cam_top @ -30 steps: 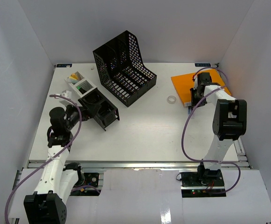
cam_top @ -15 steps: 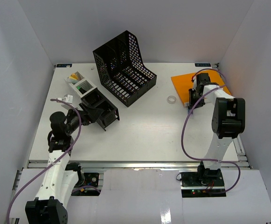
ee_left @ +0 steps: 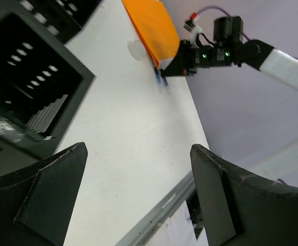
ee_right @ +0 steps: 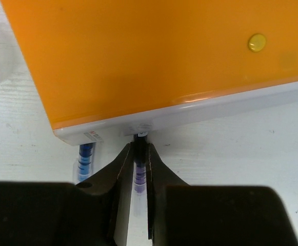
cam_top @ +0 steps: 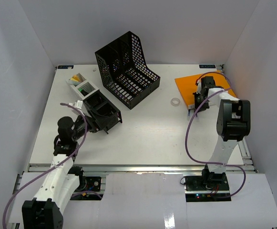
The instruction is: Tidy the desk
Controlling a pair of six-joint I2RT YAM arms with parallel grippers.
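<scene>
Right wrist: pen [ee_right: 139, 177] is pinched by right fingers [ee_right: 119, 169], probably to be drawn clear of folder [ee_right: 138, 56]; left fingers [ee_left: 46, 200] are spread wide.

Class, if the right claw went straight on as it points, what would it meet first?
The orange folder, its near edge just beyond the fingertips. The right claw pinches a purple pen running toward that edge; the gap is unclear.

On the counter [cam_top: 143, 133] we find a file rack [cam_top: 127, 69] at the rear, left of centre, and an organiser [cam_top: 93, 100] just before it, leftward. A folder [cam_top: 188, 86] lies far right, with a tape ring [cam_top: 175, 101] between rack and folder. At the folder's near edge a pen [ee_right: 138, 174] lies between the right fingers [ee_right: 119, 169], with a second pen [ee_right: 85, 156] just beside it.
</scene>
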